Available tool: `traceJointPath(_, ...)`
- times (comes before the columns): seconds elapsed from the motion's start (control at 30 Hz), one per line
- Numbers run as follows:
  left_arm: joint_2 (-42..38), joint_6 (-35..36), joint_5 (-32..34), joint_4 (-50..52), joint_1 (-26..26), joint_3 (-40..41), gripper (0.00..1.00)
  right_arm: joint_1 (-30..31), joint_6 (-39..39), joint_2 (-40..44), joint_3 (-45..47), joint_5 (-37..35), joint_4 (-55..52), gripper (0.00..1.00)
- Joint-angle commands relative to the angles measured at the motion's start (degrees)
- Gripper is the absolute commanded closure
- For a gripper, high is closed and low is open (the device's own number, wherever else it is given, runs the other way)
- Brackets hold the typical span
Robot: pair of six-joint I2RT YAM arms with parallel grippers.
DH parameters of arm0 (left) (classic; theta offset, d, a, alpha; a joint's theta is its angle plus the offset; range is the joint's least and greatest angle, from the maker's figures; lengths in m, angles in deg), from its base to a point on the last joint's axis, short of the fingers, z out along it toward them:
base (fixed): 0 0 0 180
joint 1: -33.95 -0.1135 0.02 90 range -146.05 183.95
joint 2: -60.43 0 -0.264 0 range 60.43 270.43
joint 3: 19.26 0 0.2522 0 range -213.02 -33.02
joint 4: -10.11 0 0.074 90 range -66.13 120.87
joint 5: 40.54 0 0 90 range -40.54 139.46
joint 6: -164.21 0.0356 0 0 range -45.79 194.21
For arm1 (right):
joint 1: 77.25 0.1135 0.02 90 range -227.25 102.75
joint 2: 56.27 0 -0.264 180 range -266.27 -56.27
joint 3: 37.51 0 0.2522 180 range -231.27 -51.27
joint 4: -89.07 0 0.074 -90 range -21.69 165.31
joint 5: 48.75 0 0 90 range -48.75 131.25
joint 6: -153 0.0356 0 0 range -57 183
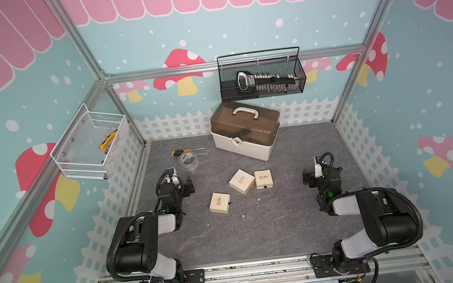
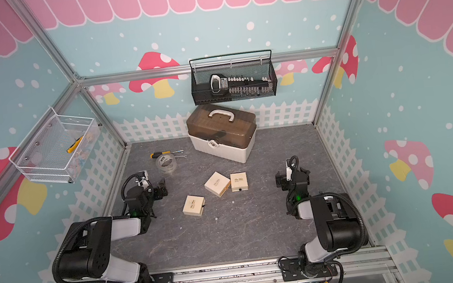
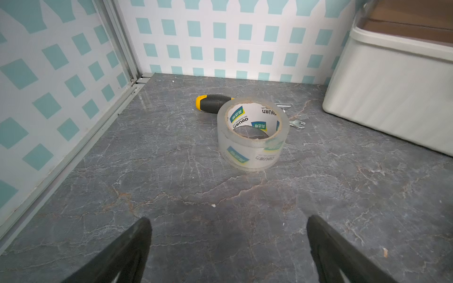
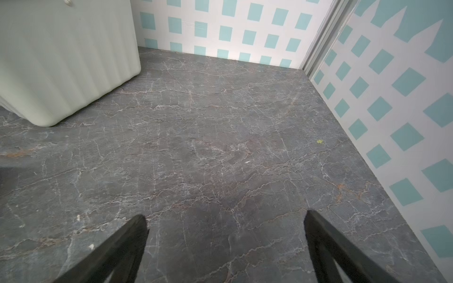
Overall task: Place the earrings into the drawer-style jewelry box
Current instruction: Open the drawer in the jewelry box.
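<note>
Two earrings lie on the grey marbled table as tiny pale specks, one (image 1: 243,216) nearer the front and one (image 1: 258,199) further back; both top views show them (image 2: 216,219). Three cream jewelry boxes sit mid-table: one (image 1: 219,202) at the left, one (image 1: 241,181) turned at an angle with a tan edge showing, one (image 1: 263,179) beside it. My left gripper (image 1: 189,184) is open at the left, well away from them, its fingers (image 3: 137,235) wide over bare table. My right gripper (image 1: 306,178) is open at the right, with nothing between its fingers (image 4: 318,232).
A white toolbox (image 1: 245,143) with a brown lid stands at the back. A clear tape roll (image 3: 252,132), a yellow-black screwdriver (image 3: 210,103) and a small wrench lie ahead of the left gripper. A black wire basket (image 1: 261,75) and a white mesh basket (image 1: 91,145) hang on the walls.
</note>
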Motion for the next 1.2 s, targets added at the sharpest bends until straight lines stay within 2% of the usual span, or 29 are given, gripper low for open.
traceJointPath(0.0, 0.6, 0.1, -0.5, -1.9, -0.4, -1.3, 0.01, -0.1, -0.5, -0.5, -1.0, -0.4, 1.8, 0.00)
traceJointPath(1.0, 0.1, 0.4, -0.2, -2.7, -0.3, -0.8, 0.01, -0.1, -0.5, -0.3, -0.8, -0.4, 1.9, 0.00)
traceJointPath(1.1, -7.3, 1.0, 6.4, 4.2, 2.5, -1.1, 0.01, -0.1, -0.8, 3.3, 0.1, 0.9, 1.5, 0.00)
traceJointPath(1.17, -13.6, -0.2, 11.1, 17.1, 4.1, -5.0, 0.01, -0.1, -0.4, 9.2, -1.1, 0.3, -5.6, 0.01)
